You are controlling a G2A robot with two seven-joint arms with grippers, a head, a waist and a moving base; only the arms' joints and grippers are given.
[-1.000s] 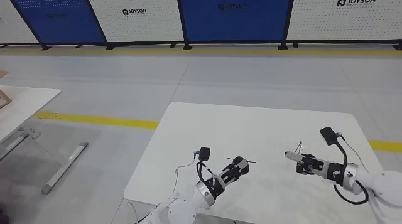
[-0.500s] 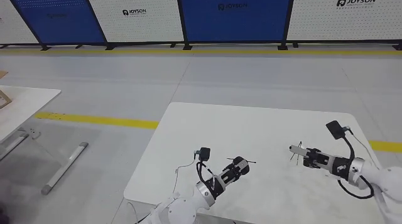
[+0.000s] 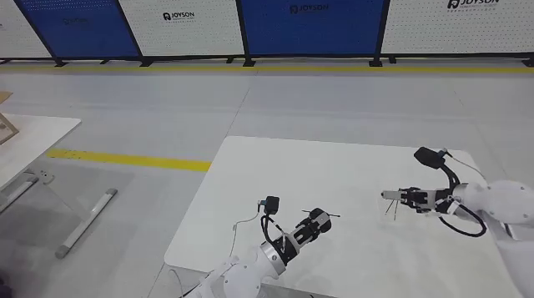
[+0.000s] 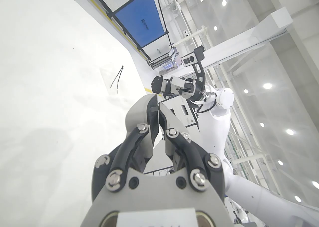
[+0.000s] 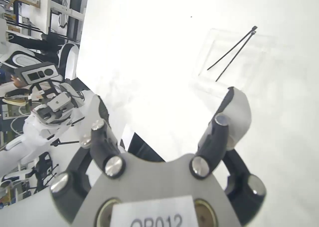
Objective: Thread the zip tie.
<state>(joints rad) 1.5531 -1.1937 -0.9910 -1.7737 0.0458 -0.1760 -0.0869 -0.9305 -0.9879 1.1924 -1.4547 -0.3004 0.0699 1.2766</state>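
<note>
the zip tie (image 5: pixel 231 49) lies flat on a clear sheet (image 5: pixel 259 58) on the white table (image 3: pixel 334 164). it shows as two thin black strands joined at one end and splayed at the other, and you cannot tell whether that is one tie or two. the step looks like a pickup, so set the pads across a single strand near the joined end. come down square to the table and close late, because a strand this thin will likely slip and the sheet may lift with it. in the top view the tie sits right of centre, just below the tip of the right gripper (image 3: pixel 388 195), near but not touching, and that claw is spread wide. the left gripper (image 3: pixel 321 217) is at lower centre, well apart, clenched on what looks like a thin dark strip (image 3: pixel 334 214).
</note>
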